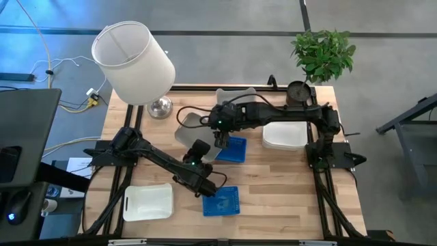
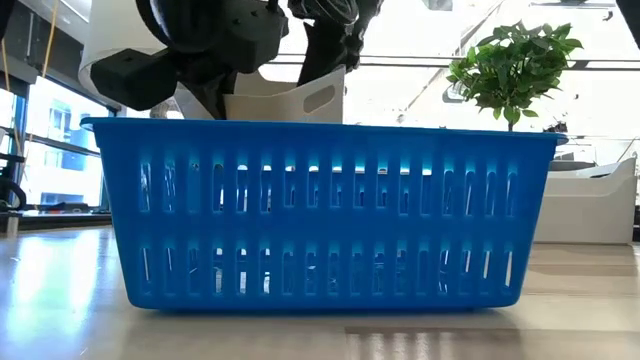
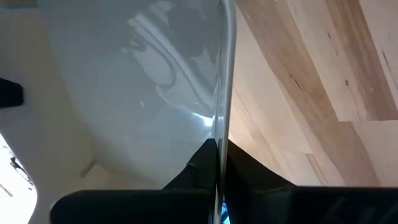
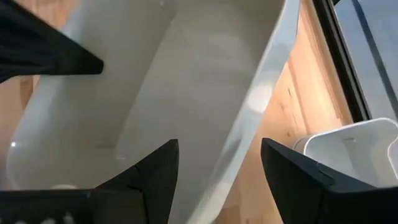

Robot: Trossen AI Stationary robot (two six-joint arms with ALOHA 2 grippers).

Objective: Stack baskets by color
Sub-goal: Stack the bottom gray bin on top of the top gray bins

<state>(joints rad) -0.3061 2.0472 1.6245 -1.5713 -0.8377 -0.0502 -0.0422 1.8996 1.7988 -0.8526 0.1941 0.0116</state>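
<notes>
The left gripper (image 3: 219,163) has its fingers (image 3: 199,168) pinched shut on the thin rim of a light grey basket (image 1: 189,130), the wall standing edge-on between them in the left wrist view; seen from above, that arm reaches from the desk's left side toward the middle, its gripper (image 1: 198,161) at the basket's near end, and the basket is tilted off the wood; the right gripper (image 4: 217,163) stands with its fingers (image 4: 155,171) spread wide either side of the same basket's rim, not pressed against it, and in the high view it (image 1: 220,139) hangs just beside the basket's right edge, the right arm stretching in from the desk's right side; just right of that gripper a blue basket (image 1: 233,148) lies flat on the desk (image 1: 287,184); a second blue basket (image 1: 222,201) sits nearer the front edge, filling the low view with its slotted wall (image 2: 325,225); a white basket (image 1: 147,202) lies at the front left, well apart from a white stack (image 1: 285,134) of baskets toward the right; a big lampshade (image 1: 133,61) stands over the back left corner and a leafy plant (image 1: 323,53) at the back right.
</notes>
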